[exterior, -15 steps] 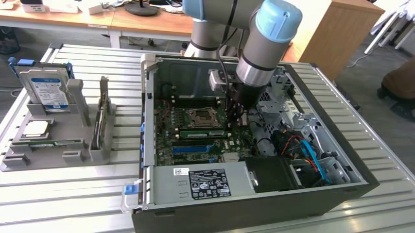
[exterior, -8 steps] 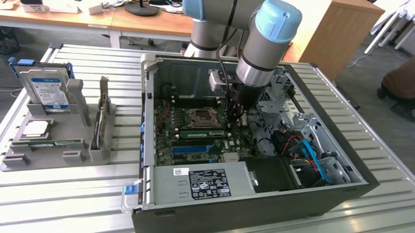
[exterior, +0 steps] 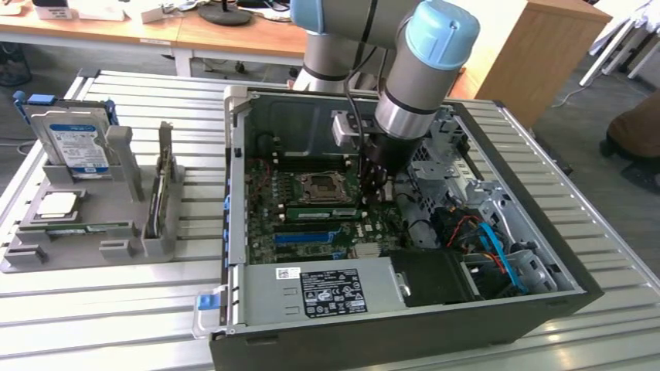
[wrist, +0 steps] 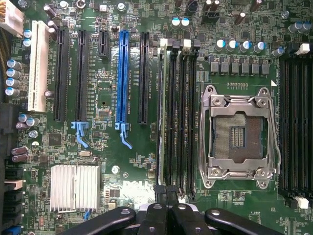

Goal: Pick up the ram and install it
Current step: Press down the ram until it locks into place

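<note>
The ram (wrist: 160,117) is a thin green stick seen edge-on, standing in the outermost of the black memory slots beside the processor socket (wrist: 238,134). In the exterior view the ram (exterior: 321,212) lies as a green strip on the motherboard inside the open computer case (exterior: 235,178). My gripper (wrist: 166,196) is shut, its two black fingertips pressed together right over the near end of the ram. I cannot tell whether they touch it. In the exterior view my gripper (exterior: 373,192) reaches straight down into the case, just beside the socket.
A grey holder (exterior: 93,247) at the exterior view's left carries a silver hard drive (exterior: 74,143), a square processor chip (exterior: 59,203) and a thin board on edge (exterior: 160,189). A power supply (exterior: 324,292) and cables (exterior: 484,239) crowd the case's near side. Expansion slots (wrist: 122,78) and a heatsink (wrist: 74,187) flank the memory slots.
</note>
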Controlling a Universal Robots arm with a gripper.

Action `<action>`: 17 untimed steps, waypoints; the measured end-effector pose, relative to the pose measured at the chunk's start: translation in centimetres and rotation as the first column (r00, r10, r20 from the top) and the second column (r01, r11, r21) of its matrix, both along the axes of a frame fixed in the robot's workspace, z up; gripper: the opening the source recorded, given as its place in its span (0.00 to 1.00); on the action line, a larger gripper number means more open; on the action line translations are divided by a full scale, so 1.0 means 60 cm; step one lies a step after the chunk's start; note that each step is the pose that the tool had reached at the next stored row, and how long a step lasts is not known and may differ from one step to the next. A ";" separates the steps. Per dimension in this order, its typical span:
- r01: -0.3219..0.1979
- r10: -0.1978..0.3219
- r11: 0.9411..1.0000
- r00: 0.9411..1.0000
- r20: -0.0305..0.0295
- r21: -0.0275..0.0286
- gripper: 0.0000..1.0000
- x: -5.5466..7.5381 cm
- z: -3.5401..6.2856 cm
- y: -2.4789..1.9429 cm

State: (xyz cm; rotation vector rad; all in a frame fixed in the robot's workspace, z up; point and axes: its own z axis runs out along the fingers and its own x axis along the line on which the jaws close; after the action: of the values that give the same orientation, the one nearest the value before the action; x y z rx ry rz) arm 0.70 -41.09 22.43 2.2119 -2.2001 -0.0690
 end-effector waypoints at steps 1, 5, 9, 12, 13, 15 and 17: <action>0.000 0.000 1.000 1.000 0.000 0.000 0.11 0.000 0.000 0.0000; 0.000 0.000 1.000 1.000 0.000 0.000 0.11 0.000 -0.001 0.0001; 0.000 0.000 1.000 1.000 0.000 0.000 0.11 0.000 -0.002 0.0000; 0.000 0.000 1.000 1.000 0.000 0.000 0.11 0.000 -0.003 0.0000; 0.000 0.000 1.000 1.000 0.000 0.000 0.11 0.000 -0.003 0.0000; 0.000 0.000 1.000 1.000 0.000 0.000 0.11 0.000 -0.003 0.0000; 0.000 0.000 1.000 1.000 0.000 0.000 0.11 0.000 -0.002 0.0001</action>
State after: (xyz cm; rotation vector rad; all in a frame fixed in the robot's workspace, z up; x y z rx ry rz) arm 0.70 -41.08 22.28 2.2122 -2.2004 -0.0692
